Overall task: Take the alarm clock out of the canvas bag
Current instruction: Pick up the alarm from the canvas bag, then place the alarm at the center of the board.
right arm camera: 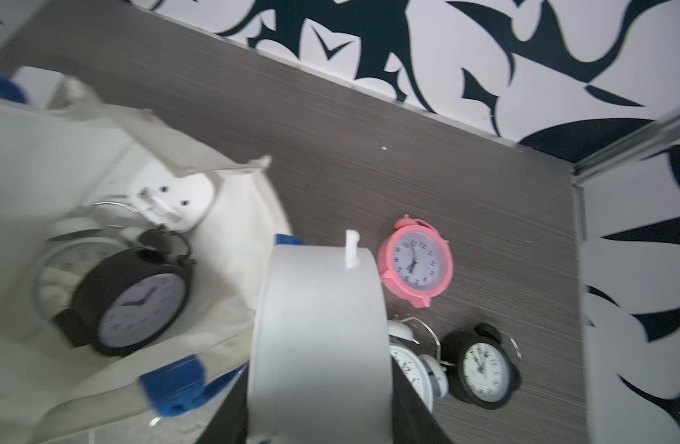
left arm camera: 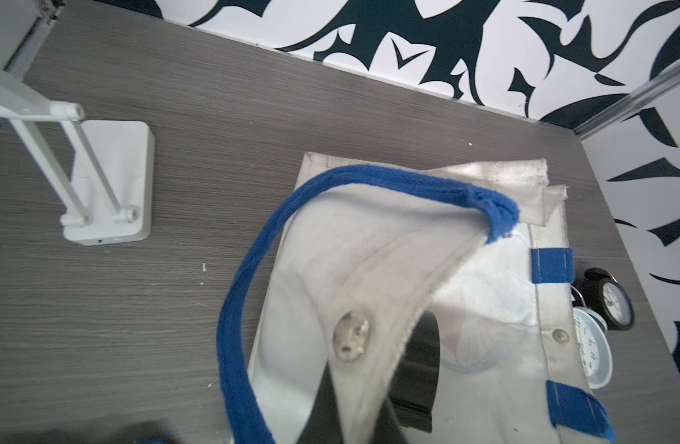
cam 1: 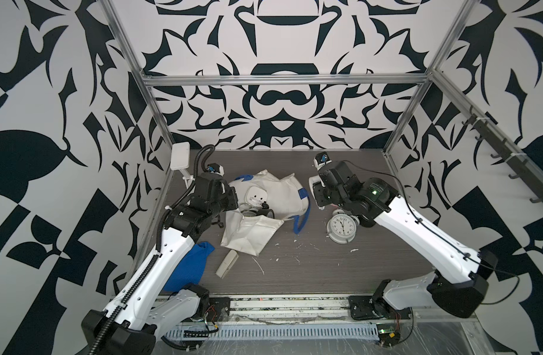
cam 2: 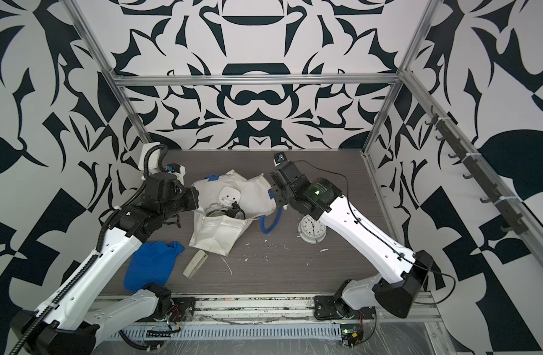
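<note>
On the table (cam 1: pixel 325 276) the canvas bag (cam 1: pixel 273 190) lay slumped, its mouth gaping. The left tool (left arm camera: pixel 365 384) was clamped tight on the bag's rim and needed to hold that lift. The right tool (right arm camera: pixel 319 415), jaws partway apart, gripped a white alarm clock (right arm camera: pixel 319 326) edge-on, just beside the mouth. It was best carried clear of the blue strap (cam 1: pixel 302 219) and set down apart from the pink clock (right arm camera: pixel 417 261); a black clock (right arm camera: pixel 138 303) sat inside.

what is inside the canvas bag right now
In the open mouth of the canvas bag lies a black alarm clock, partly covering a white twin-bell clock, with a white rounded-square item beside them. Anything deeper is hidden by the fabric.
</note>
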`<state>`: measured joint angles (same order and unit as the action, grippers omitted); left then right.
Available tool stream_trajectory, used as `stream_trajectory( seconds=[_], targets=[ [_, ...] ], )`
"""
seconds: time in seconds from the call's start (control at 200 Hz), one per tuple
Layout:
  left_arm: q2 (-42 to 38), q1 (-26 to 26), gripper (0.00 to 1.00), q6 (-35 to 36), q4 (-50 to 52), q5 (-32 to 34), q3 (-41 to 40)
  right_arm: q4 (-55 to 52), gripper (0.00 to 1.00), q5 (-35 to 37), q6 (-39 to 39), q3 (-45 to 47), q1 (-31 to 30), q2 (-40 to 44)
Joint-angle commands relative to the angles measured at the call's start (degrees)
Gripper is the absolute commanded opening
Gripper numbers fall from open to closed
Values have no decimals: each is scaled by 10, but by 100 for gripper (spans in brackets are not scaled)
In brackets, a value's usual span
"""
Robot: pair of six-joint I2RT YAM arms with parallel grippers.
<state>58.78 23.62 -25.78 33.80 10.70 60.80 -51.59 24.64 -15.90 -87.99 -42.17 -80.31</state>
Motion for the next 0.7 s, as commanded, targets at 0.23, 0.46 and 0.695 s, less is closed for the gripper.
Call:
stream_trajectory(
  seconds=[0.23,0.46,0.695],
  targets=[
    [-27,-9,0,-16,-22,46,18,44,36,48,76,-69,82,-128],
    [-34,-9,0,-21,-23,34,18,58,36,49,89,-163,95,-265],
    [-47,-9,0,-23,-17,28,19,18,36,67,96,-281,96,-401]
  ],
)
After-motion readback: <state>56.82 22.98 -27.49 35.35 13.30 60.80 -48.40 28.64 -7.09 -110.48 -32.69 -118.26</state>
